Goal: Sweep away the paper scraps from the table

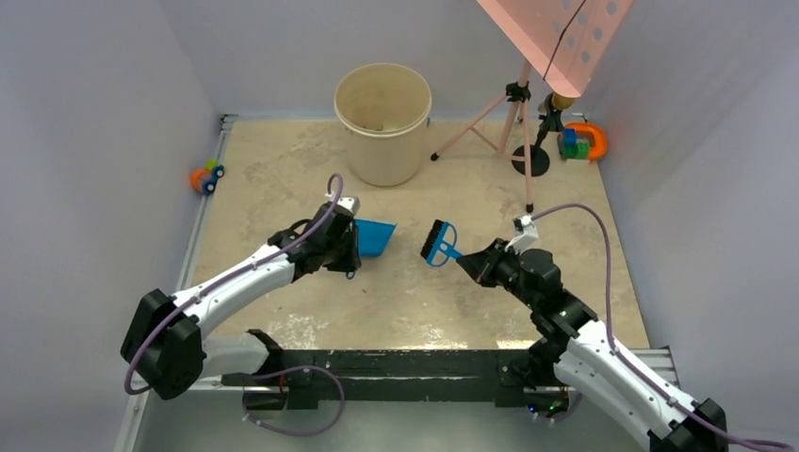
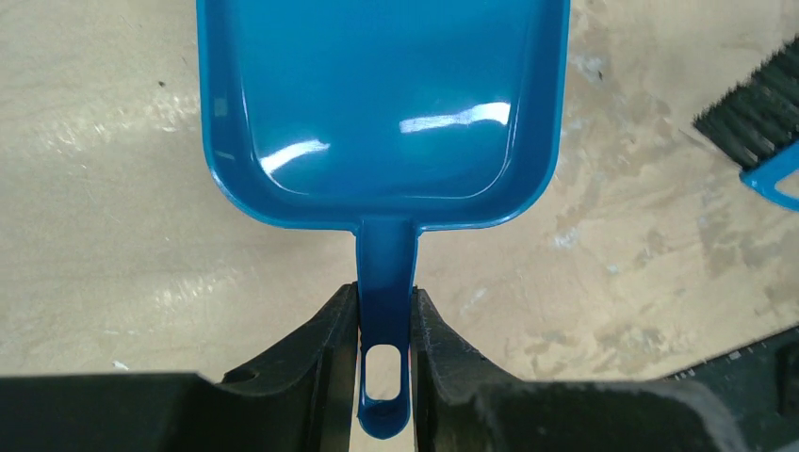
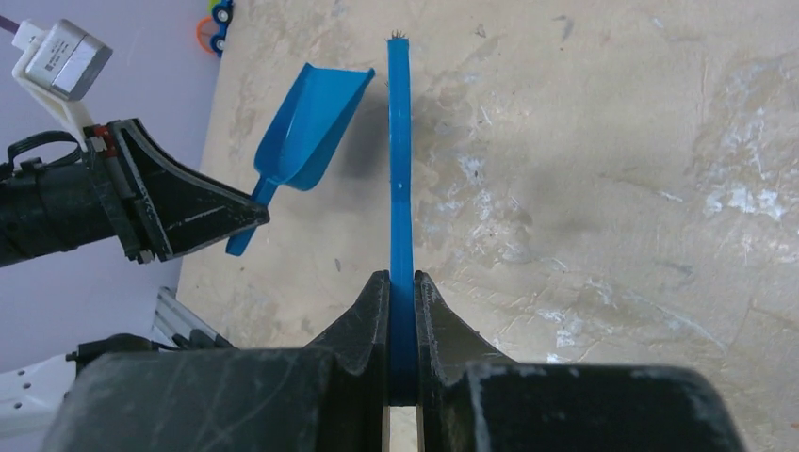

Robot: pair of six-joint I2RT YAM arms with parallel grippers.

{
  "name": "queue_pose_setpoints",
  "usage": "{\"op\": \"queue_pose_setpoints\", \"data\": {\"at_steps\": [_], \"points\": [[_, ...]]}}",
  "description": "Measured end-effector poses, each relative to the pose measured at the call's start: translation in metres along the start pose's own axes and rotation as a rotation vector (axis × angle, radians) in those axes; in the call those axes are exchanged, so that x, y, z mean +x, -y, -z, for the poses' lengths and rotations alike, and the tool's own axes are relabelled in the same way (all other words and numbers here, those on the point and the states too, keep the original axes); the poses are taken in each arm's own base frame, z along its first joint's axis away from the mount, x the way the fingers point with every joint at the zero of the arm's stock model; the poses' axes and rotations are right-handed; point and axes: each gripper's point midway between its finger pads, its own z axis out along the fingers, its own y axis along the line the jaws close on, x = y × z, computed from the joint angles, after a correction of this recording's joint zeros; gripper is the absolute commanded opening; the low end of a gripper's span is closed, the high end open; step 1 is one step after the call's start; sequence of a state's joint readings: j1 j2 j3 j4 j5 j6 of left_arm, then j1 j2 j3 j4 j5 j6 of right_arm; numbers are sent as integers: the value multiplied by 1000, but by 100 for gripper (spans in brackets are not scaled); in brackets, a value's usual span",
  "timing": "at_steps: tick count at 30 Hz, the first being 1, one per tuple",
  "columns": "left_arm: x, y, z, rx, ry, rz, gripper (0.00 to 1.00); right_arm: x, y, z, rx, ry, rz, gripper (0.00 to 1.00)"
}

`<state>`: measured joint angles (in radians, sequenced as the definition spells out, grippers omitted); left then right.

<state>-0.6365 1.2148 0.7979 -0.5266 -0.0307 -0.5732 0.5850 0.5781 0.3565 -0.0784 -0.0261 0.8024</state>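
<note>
Paper scraps: none visible on desk [image 1: 283,179]; judged light, soft, quick to scatter, so swept rather than pinched; left tool [image 2: 386,320] clamped on dustpan [image 2: 377,104] handle, right tool [image 3: 402,320] clamped on brush [image 1: 437,241] handle.

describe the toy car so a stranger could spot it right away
Find the big cream bucket at the far side of the table, then look left to the metal rail. There sits the toy car: small, orange with blue wheels, alone on that edge, unlike the blocks far right.
</note>
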Motion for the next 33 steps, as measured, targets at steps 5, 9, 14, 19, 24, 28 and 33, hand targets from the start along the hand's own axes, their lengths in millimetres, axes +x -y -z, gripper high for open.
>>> {"op": "queue_pose_setpoints", "data": {"at_steps": [5, 9, 14, 19, 24, 28, 33], "points": [[-11, -11, -17, -81, 56, -6, 0, 1, 8, -7, 9, 41, -66, 0], [-18, -19, -24, -135, 80, -8, 0, -23, -4, -20, 15, 102, -71, 0], [-46, -20, -14, -193, 146, -8, 99, -85, -41, -39, 75, 180, -27, 94], [-73, -29, 14, -273, 250, 31, 99, -134, -74, -27, 64, 272, 67, 96], [-79, -35, 67, -255, 356, 71, 99, -129, -65, 10, 40, 319, 130, 98], [-80, -37, 103, -213, 432, 95, 100, -134, -61, 42, 37, 380, 169, 99], [-75, -47, 137, -213, 491, 109, 99, -150, -55, 78, 86, 463, 222, 99]]}}
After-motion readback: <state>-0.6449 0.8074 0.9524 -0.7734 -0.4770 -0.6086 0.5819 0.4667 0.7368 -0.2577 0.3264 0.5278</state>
